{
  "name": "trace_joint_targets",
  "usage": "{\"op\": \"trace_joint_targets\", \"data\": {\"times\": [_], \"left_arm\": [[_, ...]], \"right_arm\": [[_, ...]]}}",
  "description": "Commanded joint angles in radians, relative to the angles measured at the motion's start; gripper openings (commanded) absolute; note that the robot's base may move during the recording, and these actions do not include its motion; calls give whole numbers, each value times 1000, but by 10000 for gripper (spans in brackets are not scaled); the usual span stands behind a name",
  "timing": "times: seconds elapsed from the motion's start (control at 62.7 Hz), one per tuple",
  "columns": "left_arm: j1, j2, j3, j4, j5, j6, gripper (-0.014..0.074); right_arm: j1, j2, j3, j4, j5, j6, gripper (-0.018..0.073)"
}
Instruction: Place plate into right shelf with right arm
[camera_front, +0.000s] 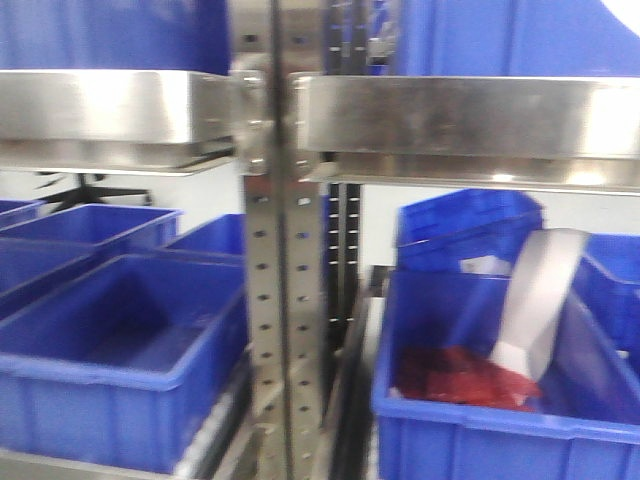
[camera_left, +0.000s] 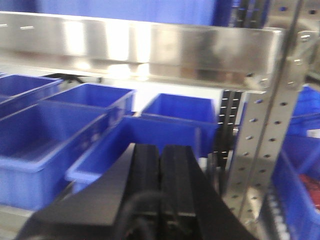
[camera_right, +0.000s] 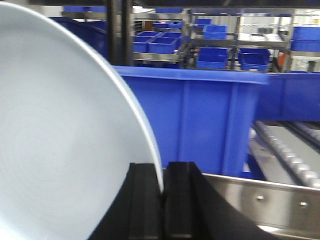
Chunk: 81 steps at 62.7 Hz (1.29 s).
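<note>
In the right wrist view the white plate (camera_right: 60, 135) fills the left half of the frame and stands on edge. My right gripper (camera_right: 161, 172) is shut on its rim, which runs down between the two black fingers. Behind the plate stands a blue bin (camera_right: 210, 120), and a steel beam of the right shelf (camera_right: 270, 200) crosses below it. The front view shows that shelf's broad beam (camera_front: 470, 115) and perforated upright (camera_front: 275, 300). My left gripper (camera_left: 160, 152) is shut on nothing, low in front of the rack's blue bins (camera_left: 165, 132).
Blue bins (camera_front: 110, 350) fill the lower level on the left. The lower right bin (camera_front: 470, 420) holds red material (camera_front: 455, 378) and a white object (camera_front: 535, 300). More bins sit on the upper level (camera_front: 500, 35). A roller track (camera_right: 290, 150) runs at the right.
</note>
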<state>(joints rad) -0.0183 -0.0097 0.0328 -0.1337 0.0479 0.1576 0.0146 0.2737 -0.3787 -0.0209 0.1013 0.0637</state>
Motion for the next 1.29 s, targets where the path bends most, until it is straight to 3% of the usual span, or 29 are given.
{"op": "trace_joint_targets", "data": {"times": [0.0, 1.277], "left_arm": [[-2, -10, 10, -8, -90, -7, -128], [-2, -10, 10, -8, -90, -7, -128]], "right_arm": [[-6, 6, -28, -5, -101, -4, 56], [-6, 6, -28, -5, -101, -4, 56]]}}
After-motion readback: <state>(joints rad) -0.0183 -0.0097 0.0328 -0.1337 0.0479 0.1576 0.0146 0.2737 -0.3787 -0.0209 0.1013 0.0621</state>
